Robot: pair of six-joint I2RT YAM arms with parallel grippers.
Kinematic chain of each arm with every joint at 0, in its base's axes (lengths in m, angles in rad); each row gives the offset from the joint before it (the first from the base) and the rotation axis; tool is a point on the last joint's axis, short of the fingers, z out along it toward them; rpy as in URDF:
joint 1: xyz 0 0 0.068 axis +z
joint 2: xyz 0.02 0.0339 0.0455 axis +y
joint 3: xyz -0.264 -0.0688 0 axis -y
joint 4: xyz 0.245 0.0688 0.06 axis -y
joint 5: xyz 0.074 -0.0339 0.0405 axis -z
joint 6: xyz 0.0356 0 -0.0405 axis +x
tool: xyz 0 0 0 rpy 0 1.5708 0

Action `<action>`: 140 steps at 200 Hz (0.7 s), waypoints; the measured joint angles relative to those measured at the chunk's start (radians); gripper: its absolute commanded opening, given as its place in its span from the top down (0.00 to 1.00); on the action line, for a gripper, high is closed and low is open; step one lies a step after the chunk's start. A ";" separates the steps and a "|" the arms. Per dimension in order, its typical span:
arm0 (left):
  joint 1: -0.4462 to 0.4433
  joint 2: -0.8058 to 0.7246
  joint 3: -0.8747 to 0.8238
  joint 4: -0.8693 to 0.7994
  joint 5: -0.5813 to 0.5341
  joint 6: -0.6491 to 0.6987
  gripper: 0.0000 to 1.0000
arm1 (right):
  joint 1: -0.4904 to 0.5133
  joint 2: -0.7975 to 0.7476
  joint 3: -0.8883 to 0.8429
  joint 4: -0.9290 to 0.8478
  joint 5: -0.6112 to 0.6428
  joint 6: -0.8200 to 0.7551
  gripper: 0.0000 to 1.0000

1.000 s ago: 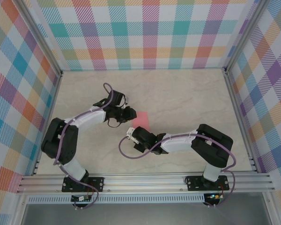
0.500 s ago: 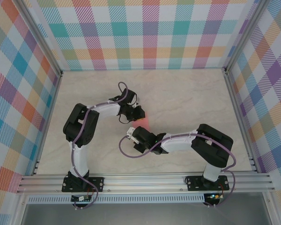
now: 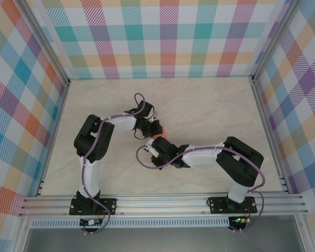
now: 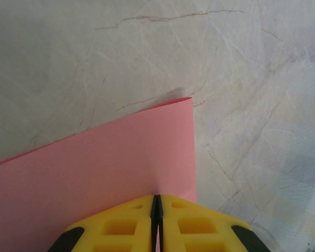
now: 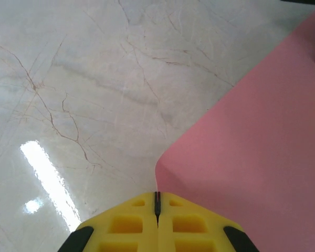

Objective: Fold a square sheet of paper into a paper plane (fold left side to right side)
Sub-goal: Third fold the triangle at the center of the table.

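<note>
The square sheet of paper (image 3: 165,131) is sitting near the middle of the marble-look table (image 3: 215,110), mostly hidden under the two wrists in the top view. In the left wrist view it (image 4: 94,173) is rising off the table surface, with its far corner in the air.

The left gripper (image 4: 156,202) is closing on the sheet, and a pink sliver is showing in the seam between its yellow fingers (image 4: 121,226). The right gripper (image 5: 157,197) is closed tight with the paper's (image 5: 262,136) edge running straight into its seam. I cannot tell whether it is nipping the paper or only pressing beside it.

I am watching for a tear. Both grippers are working almost touching in the top view, left (image 3: 153,128) and right (image 3: 158,143), so any pull apart is going to stress thin paper. A weak pinch could let the edge slide, skewing the crease. The fingers could also be bumping each other.

I am counting one sheet, two arms and two grippers.
</note>
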 measured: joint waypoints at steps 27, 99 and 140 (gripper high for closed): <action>0.000 0.003 0.004 -0.003 0.000 0.013 0.90 | -0.060 -0.016 0.005 -0.006 -0.093 0.047 1.00; 0.000 0.004 0.008 -0.010 0.000 0.023 0.91 | -0.219 -0.017 0.005 -0.008 -0.279 0.172 1.00; -0.001 0.007 0.015 -0.021 0.000 0.023 0.92 | -0.262 -0.014 0.006 -0.023 -0.317 0.203 1.00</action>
